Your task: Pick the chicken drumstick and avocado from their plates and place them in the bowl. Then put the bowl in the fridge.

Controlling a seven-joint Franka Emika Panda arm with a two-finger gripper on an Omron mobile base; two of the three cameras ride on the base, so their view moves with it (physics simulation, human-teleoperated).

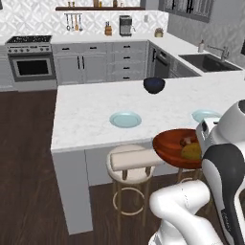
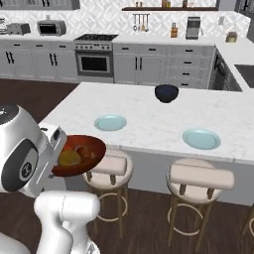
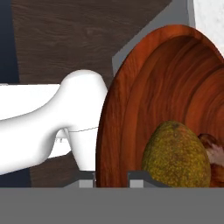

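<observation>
The gripper is closed on the rim of the bowl, held off the island counter above the stools, with the avocado and the chicken drumstick inside. I think the bowl must stay level and move slowly toward the fridge, so nothing rolls out. The drumstick is beside the avocado, and the arm covers the fingers in both base views.

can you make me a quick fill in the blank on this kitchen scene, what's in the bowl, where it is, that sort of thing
1. The gripper is shut on the rim of the reddish-brown ____.
2. In the bowl lie the avocado and the chicken ____.
3. Both pale blue plates on the island counter are ____.
4. The smaller dark bowl stands on the ____.

Missing words: bowl; drumstick; empty; counter
</observation>
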